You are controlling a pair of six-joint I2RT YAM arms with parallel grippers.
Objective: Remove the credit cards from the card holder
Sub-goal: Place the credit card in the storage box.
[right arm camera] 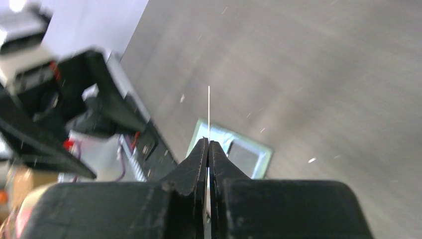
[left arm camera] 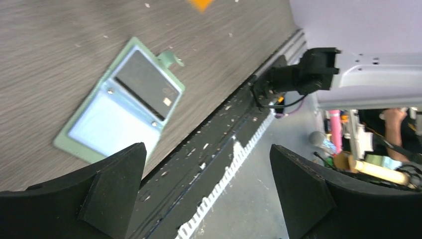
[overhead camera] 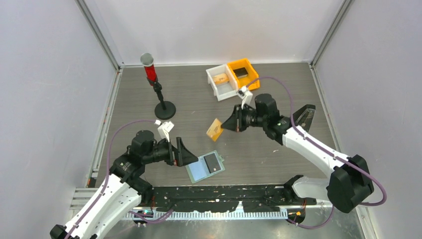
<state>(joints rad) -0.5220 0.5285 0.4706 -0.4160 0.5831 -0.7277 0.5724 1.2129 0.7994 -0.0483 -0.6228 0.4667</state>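
The pale-green card holder (overhead camera: pixel 205 168) lies open and flat on the table near the front edge. One pocket is empty, showing the light blue lining (left arm camera: pixel 107 122); the other holds a dark card with a chip (left arm camera: pixel 145 85). My left gripper (overhead camera: pixel 191 155) hovers just left of the holder, open and empty (left arm camera: pixel 206 149). My right gripper (overhead camera: pixel 224 126) is above the middle of the table, shut on the tan-orange credit card (overhead camera: pixel 215 130), which hangs tilted in the air. In the right wrist view the card shows edge-on as a thin line (right arm camera: pixel 209 112) rising from the closed gripper (right arm camera: pixel 209 144), with the holder (right arm camera: pixel 249 152) behind.
A white bin (overhead camera: pixel 221 89) and an orange bin (overhead camera: pixel 254 74) holding a black block (overhead camera: pixel 241 72) stand at the back right. A red-and-silver microphone on a black stand (overhead camera: pixel 164 108) is at the back left. A black rail (overhead camera: pixel 224 196) runs along the front edge.
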